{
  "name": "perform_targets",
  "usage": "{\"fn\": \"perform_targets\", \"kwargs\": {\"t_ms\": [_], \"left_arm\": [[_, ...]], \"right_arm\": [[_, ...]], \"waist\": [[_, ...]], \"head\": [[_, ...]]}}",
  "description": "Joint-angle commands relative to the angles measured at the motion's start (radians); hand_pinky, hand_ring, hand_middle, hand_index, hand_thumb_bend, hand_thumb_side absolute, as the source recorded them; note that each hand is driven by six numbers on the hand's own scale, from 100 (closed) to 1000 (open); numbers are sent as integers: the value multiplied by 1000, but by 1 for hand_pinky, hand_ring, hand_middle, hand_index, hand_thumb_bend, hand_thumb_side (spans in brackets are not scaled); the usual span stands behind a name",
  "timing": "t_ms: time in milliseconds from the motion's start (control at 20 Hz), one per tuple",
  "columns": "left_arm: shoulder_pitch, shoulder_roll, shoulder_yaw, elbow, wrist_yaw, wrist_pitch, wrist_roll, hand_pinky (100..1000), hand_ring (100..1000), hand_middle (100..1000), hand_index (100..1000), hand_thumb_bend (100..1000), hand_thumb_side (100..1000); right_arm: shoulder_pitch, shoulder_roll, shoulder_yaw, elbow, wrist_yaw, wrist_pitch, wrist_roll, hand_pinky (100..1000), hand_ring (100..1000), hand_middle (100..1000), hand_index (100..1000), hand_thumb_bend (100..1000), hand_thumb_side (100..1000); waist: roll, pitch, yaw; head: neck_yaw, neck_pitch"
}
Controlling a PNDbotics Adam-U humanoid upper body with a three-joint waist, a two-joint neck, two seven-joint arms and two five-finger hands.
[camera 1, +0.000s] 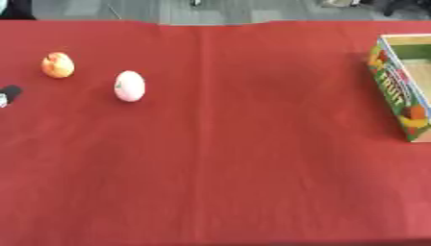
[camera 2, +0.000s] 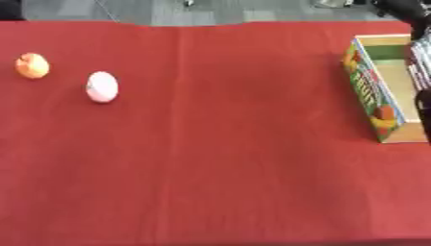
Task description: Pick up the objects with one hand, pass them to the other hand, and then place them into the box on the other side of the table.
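Observation:
An orange, apple-like fruit (camera 1: 57, 65) lies at the far left of the red table. To its right lies a pale pink, egg-shaped object (camera 1: 130, 86). A small black tip of my left hand (camera 1: 9, 92) shows at the left edge, well left of the pink object and below the orange fruit, touching neither. The open cardboard box (camera 2: 369, 91) with colourful printed sides stands at the right edge. A dark part of my right arm and hand (camera 2: 424, 106) hangs over the box at the right border of the right eye view. Most of it is cut off.
The red tablecloth (camera 1: 219, 158) covers the whole table, with a crease running down its middle. Grey floor shows beyond the far edge. What I see of the box's inside is bare.

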Motion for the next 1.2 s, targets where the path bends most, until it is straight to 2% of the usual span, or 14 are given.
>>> {"fn": "perform_targets", "kwargs": {"t_ms": [50,300,600,750,950,1000,1150,1200], "left_arm": [[-51,88,-39,66,39,-22,-52,791,788,740,859,761,339],[-142,133,-82,205,32,-63,-138,805,799,749,858,743,294],[-258,139,-95,361,-39,-100,-234,805,792,743,835,700,325],[-316,131,-89,437,-84,-103,-281,808,795,746,840,696,337],[-398,97,-62,541,-123,-101,-345,801,798,750,846,637,334],[-418,86,-53,569,-121,-103,-362,801,801,752,847,584,286],[-471,57,-35,649,-84,-110,-411,804,807,754,845,521,235],[-487,51,-31,674,-70,-116,-428,806,810,755,826,478,176]], "right_arm": [[-17,-12,-1,3,-8,-22,2,780,803,722,780,534,258],[-8,-10,0,-8,-2,-18,-2,779,799,717,777,537,261],[4,-16,2,-45,7,-15,-4,778,794,712,774,545,257],[5,-15,6,-63,7,-12,-3,778,792,709,773,542,260],[-2,-12,13,-75,8,-7,-4,777,788,704,771,535,265],[-3,-11,15,-76,9,-6,-4,777,787,703,771,532,269],[-10,-9,22,-78,11,0,-2,777,785,702,770,524,277],[-12,-8,24,-79,12,1,-1,777,785,701,770,521,281]], "waist": [[8,-10,-3],[4,1,-9],[4,21,-28],[6,31,-43],[9,43,-63],[10,46,-68],[13,56,-80],[15,59,-84]], "head": [[11,-16],[27,-30],[36,-46],[47,-55],[59,-68],[63,-71],[75,-76],[80,-79]]}}
